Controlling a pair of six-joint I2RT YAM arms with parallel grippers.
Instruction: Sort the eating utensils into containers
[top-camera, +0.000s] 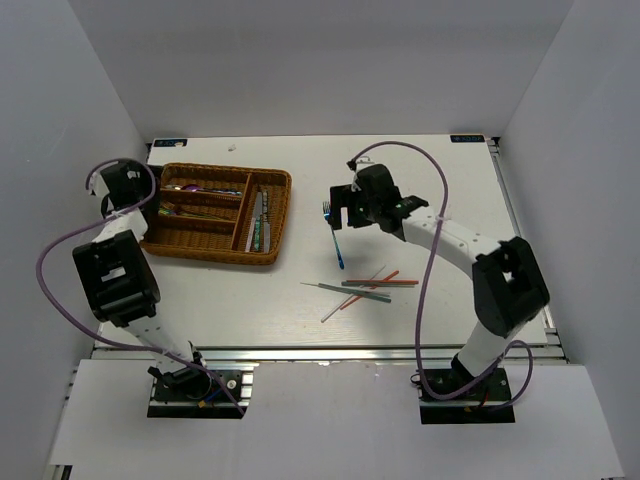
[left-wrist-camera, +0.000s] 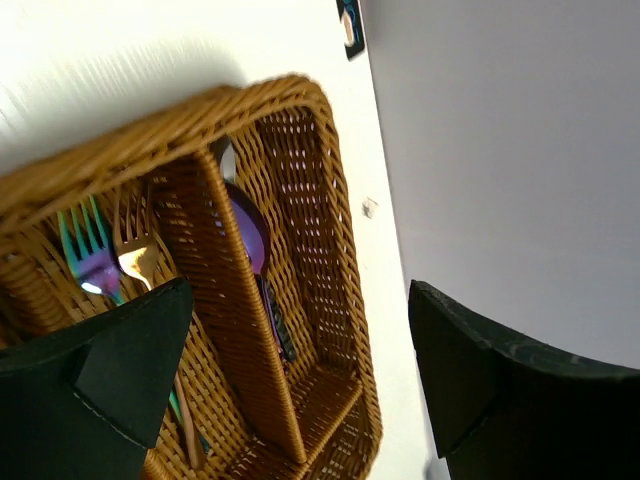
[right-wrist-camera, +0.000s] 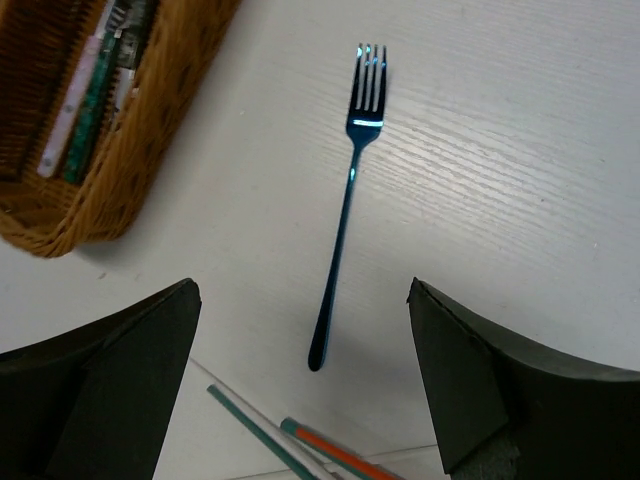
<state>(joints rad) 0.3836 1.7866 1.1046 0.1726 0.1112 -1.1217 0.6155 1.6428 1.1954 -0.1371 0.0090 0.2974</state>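
Observation:
The brown wicker tray (top-camera: 279, 200) sits at the table's back left with several utensils in its compartments. In the left wrist view its weave (left-wrist-camera: 300, 170) holds a purple spoon (left-wrist-camera: 248, 232), a purple fork (left-wrist-camera: 90, 262) and a copper fork (left-wrist-camera: 137, 255). A blue fork (top-camera: 335, 236) lies on the table right of the tray, and in the right wrist view (right-wrist-camera: 345, 215) it lies between my fingers, below them. Several chopsticks (top-camera: 372, 287) lie nearer the front. My right gripper (top-camera: 345, 222) is open above the fork. My left gripper (top-camera: 150, 196) is open and empty over the tray's left end.
The tray's right compartment (right-wrist-camera: 95, 95) holds knives. White walls enclose the table on the left, back and right. Purple cables loop from both arms. Chopstick ends (right-wrist-camera: 300, 445) lie just below the fork's handle tip.

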